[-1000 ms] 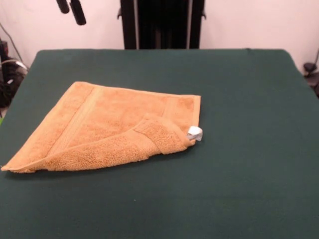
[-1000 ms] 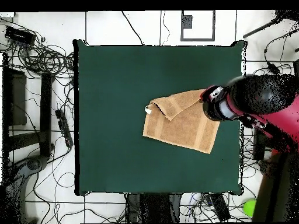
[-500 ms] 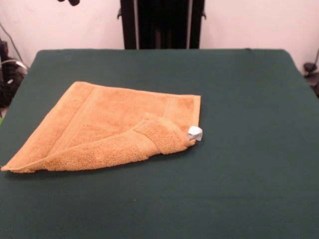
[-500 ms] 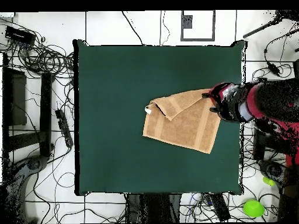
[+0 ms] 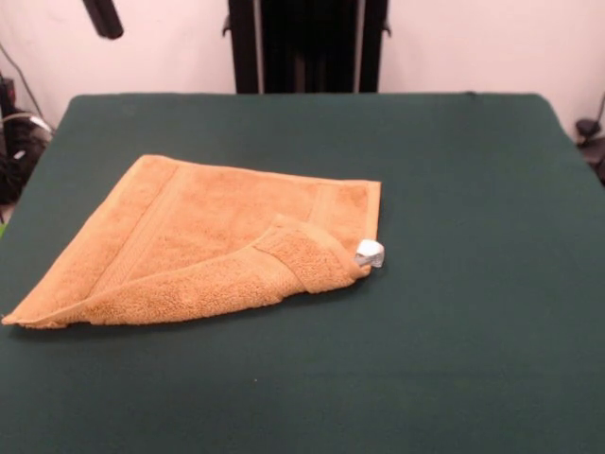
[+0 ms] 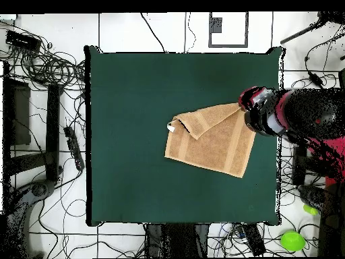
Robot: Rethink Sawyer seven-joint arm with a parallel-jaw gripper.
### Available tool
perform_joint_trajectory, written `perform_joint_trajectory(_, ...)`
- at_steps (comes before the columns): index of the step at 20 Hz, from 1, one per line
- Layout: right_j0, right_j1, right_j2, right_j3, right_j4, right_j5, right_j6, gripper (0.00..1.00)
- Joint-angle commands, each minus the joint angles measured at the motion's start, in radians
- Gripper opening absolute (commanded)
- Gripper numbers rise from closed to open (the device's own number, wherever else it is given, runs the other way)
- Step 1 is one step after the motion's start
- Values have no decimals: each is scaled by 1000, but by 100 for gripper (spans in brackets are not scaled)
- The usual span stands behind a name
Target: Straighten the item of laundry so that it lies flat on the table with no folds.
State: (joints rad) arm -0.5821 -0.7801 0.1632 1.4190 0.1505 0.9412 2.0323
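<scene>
Overhead view: arm [image 6: 296, 118] hangs over folded towel's [image 6: 210, 139] corner at table [image 6: 135, 101] edge, finger state unclear.

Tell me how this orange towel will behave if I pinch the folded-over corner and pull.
Probably floppy: the towel drapes over itself in a soft fold near the white tag, so the flap should peel back rather than lift stiffly. Its terry pile on the felt-like table likely grips, so the rest may drag or bunch rather than slide.
</scene>
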Motion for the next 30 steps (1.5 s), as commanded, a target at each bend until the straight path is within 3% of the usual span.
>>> perform_joint_trajectory(1,9,69,177,139,-84,-120,-261,0)
perform_joint_trajectory(11,-27,131,258,169,-130,-241,-178,0)
perform_joint_trajectory(21,58,164,192,147,-231,-319,-47,0)
perform_joint_trajectory(30,107,198,190,119,-237,-368,32,0)
